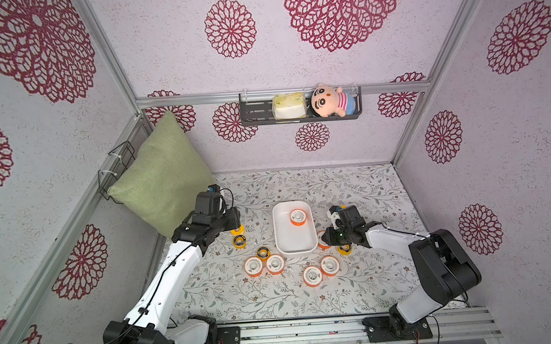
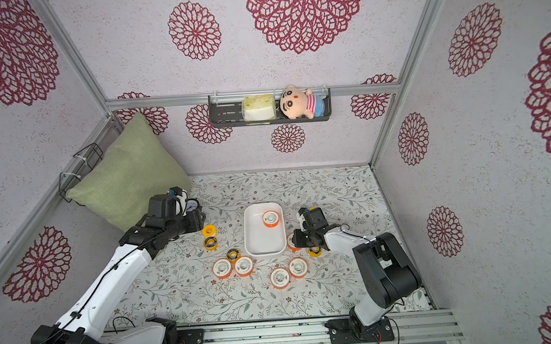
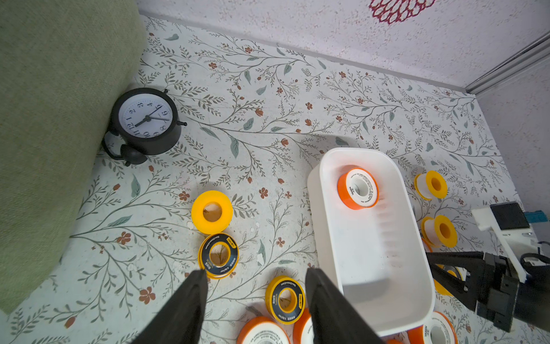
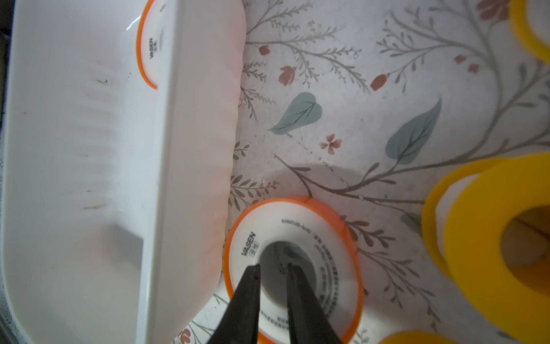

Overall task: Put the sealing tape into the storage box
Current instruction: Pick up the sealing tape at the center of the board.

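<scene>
1. Your left gripper (image 3: 255, 271) hangs open and empty; its arm hides most of the clock (image 2: 191, 206).
2. Mid-worktop (image 1: 275, 297), the box (image 1: 293, 240) holds one orange spool (image 1: 298, 217).
3. Your right gripper (image 4: 273, 266) is narrowed at the hole of a second orange spool (image 4: 327, 235), just beside the box's right edge. You cannot tell whether it pinches.

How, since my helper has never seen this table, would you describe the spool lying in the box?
Start at the white box in the middle of the floral table. At its far end, nearest the back wall, sits one orange spool with a white face. It is the only spool inside the box; the other spools lie outside on the table.
</scene>
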Robot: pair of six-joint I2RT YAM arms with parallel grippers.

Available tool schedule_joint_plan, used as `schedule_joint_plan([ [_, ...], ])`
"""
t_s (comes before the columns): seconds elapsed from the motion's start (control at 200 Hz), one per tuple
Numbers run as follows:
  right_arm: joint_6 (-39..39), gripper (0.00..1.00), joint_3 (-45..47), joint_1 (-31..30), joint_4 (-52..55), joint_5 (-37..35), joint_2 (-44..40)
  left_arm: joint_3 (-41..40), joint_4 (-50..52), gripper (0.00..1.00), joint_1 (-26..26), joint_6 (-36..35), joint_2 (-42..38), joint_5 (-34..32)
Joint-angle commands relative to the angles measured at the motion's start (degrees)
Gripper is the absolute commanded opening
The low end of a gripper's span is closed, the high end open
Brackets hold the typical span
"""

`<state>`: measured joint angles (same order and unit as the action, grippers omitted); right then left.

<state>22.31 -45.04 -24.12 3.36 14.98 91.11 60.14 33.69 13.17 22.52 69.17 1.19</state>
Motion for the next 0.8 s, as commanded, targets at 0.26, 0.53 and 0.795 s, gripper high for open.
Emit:
schedule_joint_plan([
  [0.26, 1.1, 0.37, -1.8, 0.3, 3.6, -7.8, -1.2, 0.2, -0.7, 0.59, -0.4, -0.7, 1.3, -0.2],
  [0.53, -0.5, 0.41, -1.5, 0.4, 3.7, -5.8, -5.5, 0.3, -0.5, 0.59, -0.4, -0.7, 2.2, -0.2],
  [0.795, -1.3, 0.45, -2.5, -0.6, 5.0, -7.4, -5.4, 0.3, -0.3, 0.59, -0.5, -0.8, 2.6, -0.2],
])
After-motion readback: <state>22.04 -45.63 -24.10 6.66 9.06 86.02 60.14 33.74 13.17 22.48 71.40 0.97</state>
